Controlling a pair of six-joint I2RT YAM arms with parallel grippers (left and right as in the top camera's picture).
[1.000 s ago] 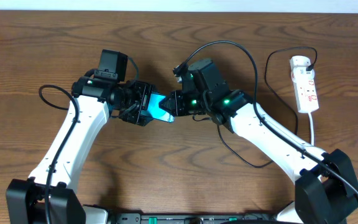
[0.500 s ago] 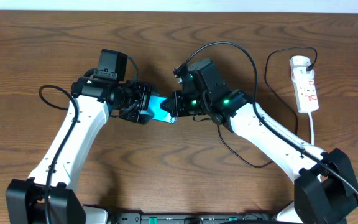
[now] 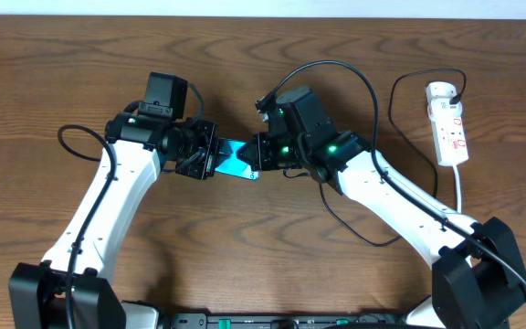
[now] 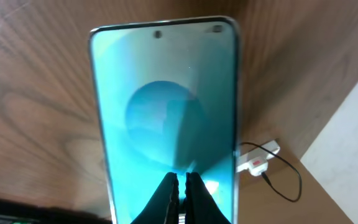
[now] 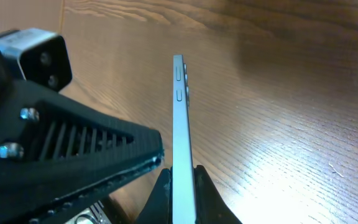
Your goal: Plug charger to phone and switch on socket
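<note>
Right gripper (image 5: 178,186) pinches the phone (image 4: 166,93) across its thin edge. Left gripper (image 4: 180,183) is narrow, tips nearly together at the phone's screen; cannot tell if it grips anything. Socket (image 3: 449,123) lies well right of the phone, with the charger (image 3: 393,100) cable looped between them.

Phone (image 3: 234,161) is above mid-worktop, held in the air at a slant, its turquoise screen lit with a pale circle. Far right, the white socket (image 3: 449,123) lies flat with its red markings up. The thin black charger cable (image 3: 394,102) loops from its top end.
</note>
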